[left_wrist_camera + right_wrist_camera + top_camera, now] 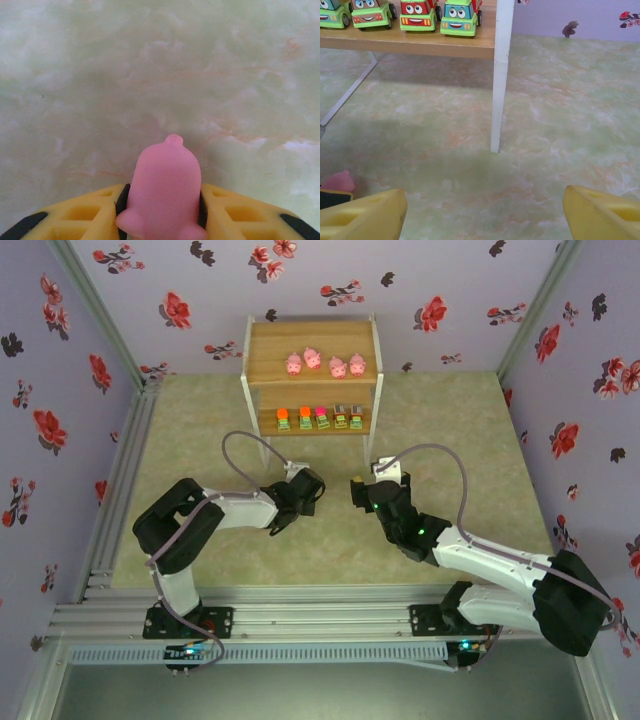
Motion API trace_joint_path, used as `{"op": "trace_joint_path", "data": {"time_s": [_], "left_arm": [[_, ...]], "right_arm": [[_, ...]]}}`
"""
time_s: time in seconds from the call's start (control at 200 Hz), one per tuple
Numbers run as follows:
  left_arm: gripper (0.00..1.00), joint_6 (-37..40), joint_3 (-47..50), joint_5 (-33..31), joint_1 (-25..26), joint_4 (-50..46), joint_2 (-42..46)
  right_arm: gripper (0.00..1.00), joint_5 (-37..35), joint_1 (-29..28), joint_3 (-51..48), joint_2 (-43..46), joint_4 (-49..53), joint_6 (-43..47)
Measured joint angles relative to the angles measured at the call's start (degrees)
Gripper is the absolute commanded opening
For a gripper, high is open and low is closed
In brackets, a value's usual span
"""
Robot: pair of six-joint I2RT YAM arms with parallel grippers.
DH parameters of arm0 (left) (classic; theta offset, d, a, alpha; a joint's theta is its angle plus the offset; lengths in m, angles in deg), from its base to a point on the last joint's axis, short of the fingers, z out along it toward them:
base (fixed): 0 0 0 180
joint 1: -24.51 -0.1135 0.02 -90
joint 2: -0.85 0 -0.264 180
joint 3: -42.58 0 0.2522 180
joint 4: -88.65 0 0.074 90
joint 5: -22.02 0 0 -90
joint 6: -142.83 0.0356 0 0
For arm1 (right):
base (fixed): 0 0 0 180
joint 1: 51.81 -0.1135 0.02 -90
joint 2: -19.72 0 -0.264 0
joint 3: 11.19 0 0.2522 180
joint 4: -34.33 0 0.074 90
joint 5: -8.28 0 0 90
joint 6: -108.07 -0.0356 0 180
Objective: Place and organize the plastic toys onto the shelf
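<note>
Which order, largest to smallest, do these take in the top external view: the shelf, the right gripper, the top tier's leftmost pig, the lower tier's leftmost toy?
1. the shelf
2. the right gripper
3. the leftmost pig and the leftmost lower-tier toy look alike, so I won't rank them.

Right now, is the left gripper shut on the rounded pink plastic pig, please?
Shut: the left gripper has black pads touching both sides of the pink pig.

The left wrist view's bottom edge cuts off the pink pig [165, 192]; the right wrist view's top edge crops the toy trucks [420, 15] on the shelf [445, 47].
</note>
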Motion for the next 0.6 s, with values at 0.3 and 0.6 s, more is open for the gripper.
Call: {"op": "trace_joint_path", "data": {"time_s": [0.3,0.6], "left_arm": [[0.36,0.02,-0.17,0.04,0.0,-0.04,0.02],[0.34,0.31,-0.17,-0.02,0.17,-2.05,2.89]], "right_arm": [[0.76,0.02,0.0,0.0,-0.02,0.0,0.0],[0.76,0.15,0.11,0.0,-0.02,0.0,0.0]]}}
